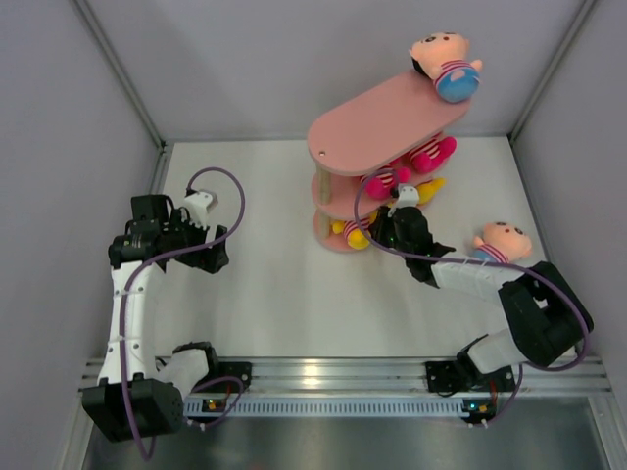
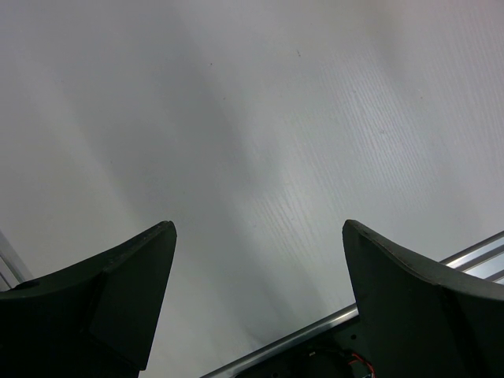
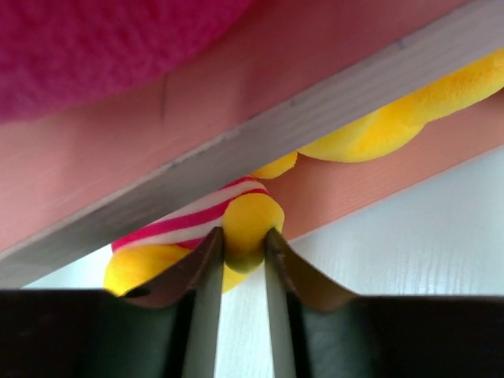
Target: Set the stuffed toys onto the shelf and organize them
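- Overhead, the pink three-tier shelf (image 1: pixel 387 122) stands at 1 o'clock on the table (image 1: pixel 274 284), its oval boards running lengthwise from 8 to 2 o'clock.
- Only this view shows the whole set of toys. A peach-headed doll (image 1: pixel 446 67) lies on the top board's 2 o'clock end, head toward 11. A hot pink toy (image 1: pixel 416 162) is on the middle tier, legs out toward 2. A yellow toy (image 1: pixel 355 230) is on the bottom tier's 8 o'clock end. A second peach-headed doll (image 1: pixel 500 243) lies on the table at 3 o'clock.
- The right arm (image 1: pixel 470 274) folds at the elbow, and its forearm reaches toward 10 o'clock. The right gripper (image 1: pixel 380 231) is at the bottom tier.
- The left arm (image 1: pixel 132 294) rises along the 9 o'clock side, well apart from the shelf.
- The left wrist view shows the left gripper (image 2: pixel 256 228) with its fingers spread wide and nothing between them. Beyond them is a bare pale surface, with a metal rail (image 2: pixel 472 252) at 4 o'clock.
- The right wrist view gives the close-up that the top camera hides. The fingertips are pinched on a round yellow limb of the yellow toy, beside its red-white stripes and under a board's pale edge. Pink plush fills 11 o'clock.
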Robot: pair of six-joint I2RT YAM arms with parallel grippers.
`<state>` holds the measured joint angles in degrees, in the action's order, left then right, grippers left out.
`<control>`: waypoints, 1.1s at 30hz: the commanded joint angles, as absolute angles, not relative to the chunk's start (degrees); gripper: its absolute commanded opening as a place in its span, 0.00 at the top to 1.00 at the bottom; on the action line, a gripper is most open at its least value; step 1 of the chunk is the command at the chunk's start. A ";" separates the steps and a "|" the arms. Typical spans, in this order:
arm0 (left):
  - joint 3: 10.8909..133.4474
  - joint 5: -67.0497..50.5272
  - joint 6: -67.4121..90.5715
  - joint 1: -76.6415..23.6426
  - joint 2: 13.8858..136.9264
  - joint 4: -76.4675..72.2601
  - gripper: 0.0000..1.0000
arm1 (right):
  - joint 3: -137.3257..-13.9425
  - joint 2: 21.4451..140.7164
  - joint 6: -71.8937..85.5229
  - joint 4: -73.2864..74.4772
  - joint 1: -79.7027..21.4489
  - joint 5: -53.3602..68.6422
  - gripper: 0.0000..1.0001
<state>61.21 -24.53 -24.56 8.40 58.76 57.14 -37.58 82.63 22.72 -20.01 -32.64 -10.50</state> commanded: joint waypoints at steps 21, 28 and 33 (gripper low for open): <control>60.12 -20.57 -25.05 7.74 58.01 56.95 0.08 | -34.81 46.95 37.18 30.50 -8.82 -29.09 0.05; 60.47 -17.49 -24.70 5.36 58.53 56.95 0.08 | -29.10 42.62 38.14 25.50 12.27 -21.67 0.06; 60.99 -16.96 -24.61 4.05 59.33 56.95 0.08 | -24.61 51.58 40.51 14.61 15.12 -14.94 0.11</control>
